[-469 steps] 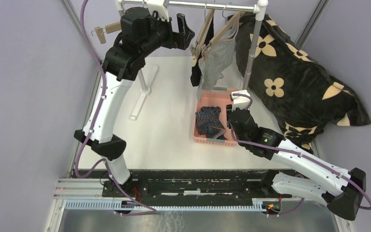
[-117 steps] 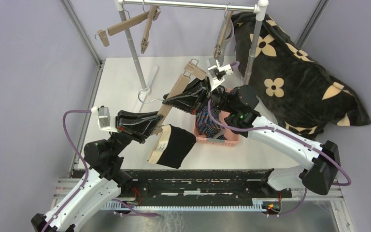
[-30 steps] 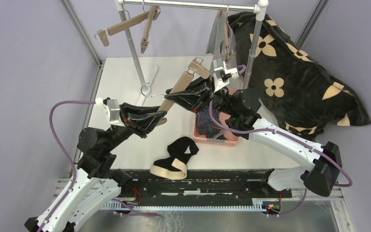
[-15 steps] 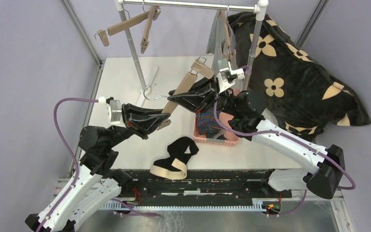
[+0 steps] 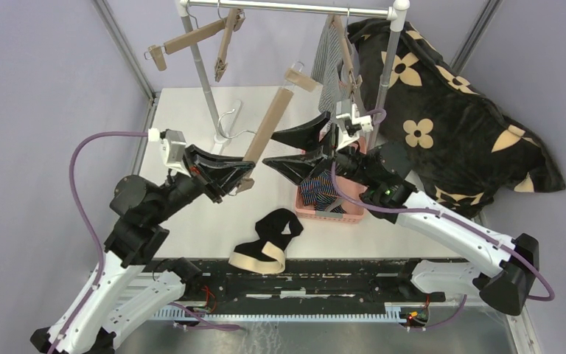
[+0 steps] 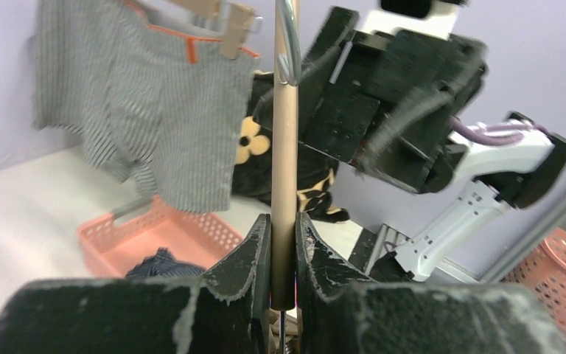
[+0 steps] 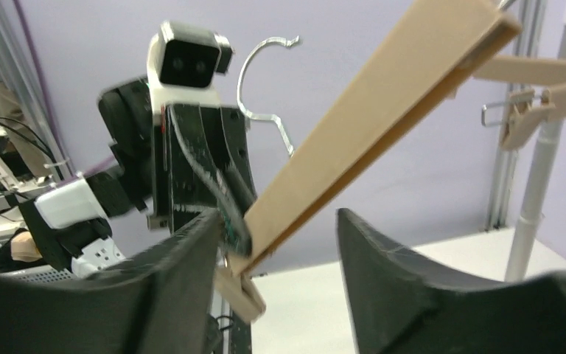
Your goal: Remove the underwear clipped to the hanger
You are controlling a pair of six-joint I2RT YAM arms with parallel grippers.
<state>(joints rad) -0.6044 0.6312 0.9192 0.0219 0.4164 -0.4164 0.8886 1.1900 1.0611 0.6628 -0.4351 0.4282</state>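
My left gripper [image 5: 245,172] is shut on the lower end of a tan wooden hanger [image 5: 269,125], which slants up toward the rail. The left wrist view shows the bar [image 6: 284,147] pinched between the jaws [image 6: 284,243]. Just right of the hanger, my right gripper [image 5: 292,147] stands open and apart from it; in its own view the hanger [image 7: 368,118] passes between the spread fingers [image 7: 280,251]. Black underwear with a beige waistband [image 5: 269,240] lies on the table. Navy striped underwear [image 5: 320,188] is in the pink basket [image 5: 328,217]. Grey-and-white striped underwear [image 5: 329,63] hangs clipped at the rail.
A rack with a metal rail [image 5: 287,7] and posts [image 5: 203,74] stands at the back, with bare wooden hangers [image 5: 214,33] at its left. A big black flower-print cushion [image 5: 449,125] fills the right side.
The right gripper has opened, let go of the hanger and drawn back to the right. The left gripper has closed on the hanger. The black underwear has not moved.
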